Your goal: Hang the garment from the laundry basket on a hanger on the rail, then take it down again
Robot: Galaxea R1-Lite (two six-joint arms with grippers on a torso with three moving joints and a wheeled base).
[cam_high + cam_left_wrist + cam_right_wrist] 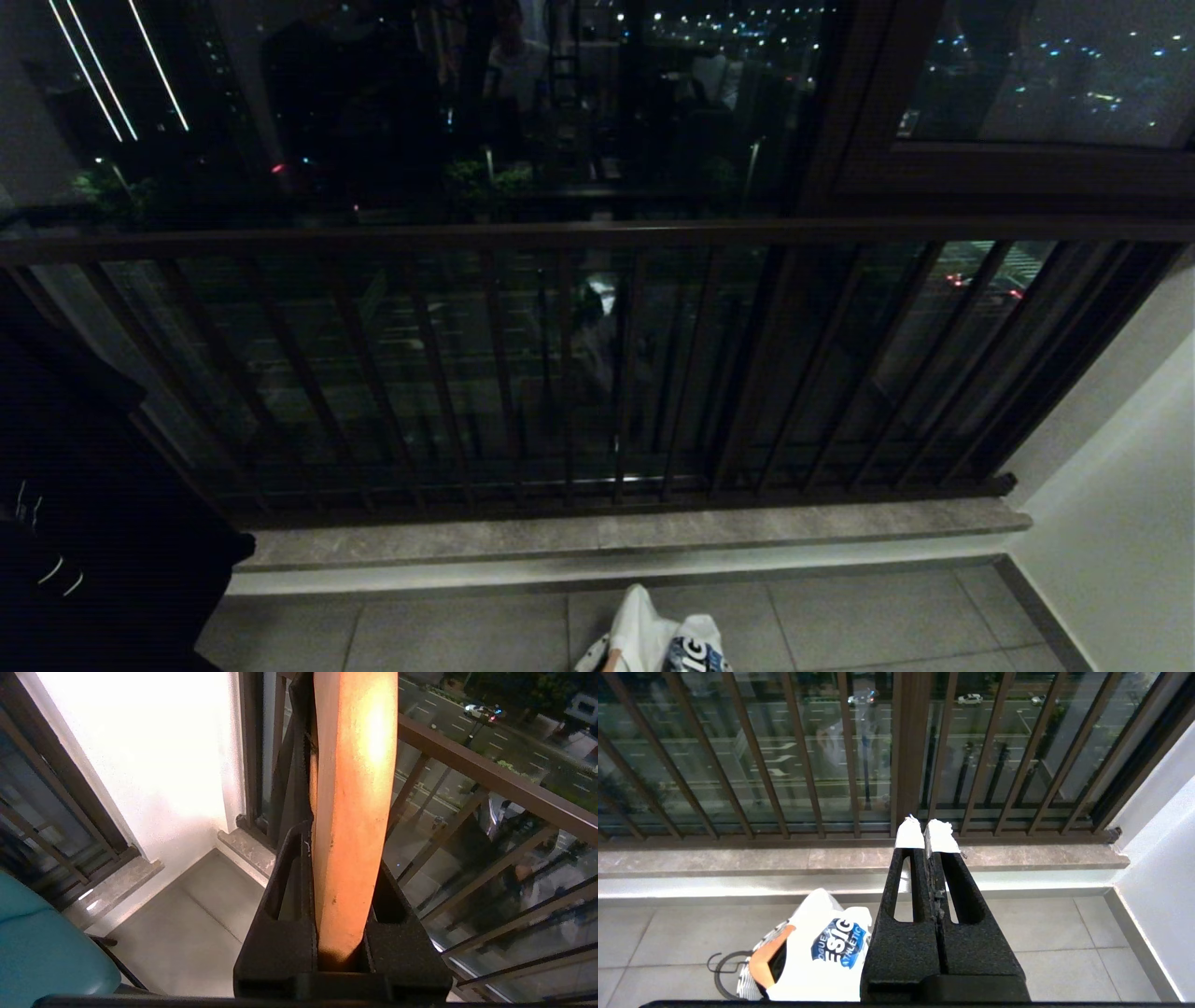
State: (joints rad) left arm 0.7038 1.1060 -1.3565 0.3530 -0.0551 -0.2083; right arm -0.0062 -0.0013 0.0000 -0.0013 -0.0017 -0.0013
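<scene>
My left gripper (pixel 348 849) is shut on a orange wooden hanger (pixel 355 788), which runs up between its jaws beside the balcony rail (pixel 490 779). In the head view the black garment on that hanger is only a dark mass (pixel 93 541) at the left edge. Another garment, a white T-shirt with a blue logo (pixel 817 961), lies bunched on the floor in the laundry basket, whose striped edge (pixel 746 982) shows beside it. The shirt also peeks in low in the head view (pixel 653 639). An orange wooden piece (pixel 763 959) shows at its neck. My right gripper (pixel 926 835), with white-taped tips, is shut and empty above the floor.
The dark railing (pixel 597 238) with upright bars spans the balcony above a stone sill (pixel 616 537). A white wall (pixel 1120 523) closes the right side. A teal cushion (pixel 42 952) sits near the left arm. Grey floor tiles (pixel 1041 933) lie to the right of the basket.
</scene>
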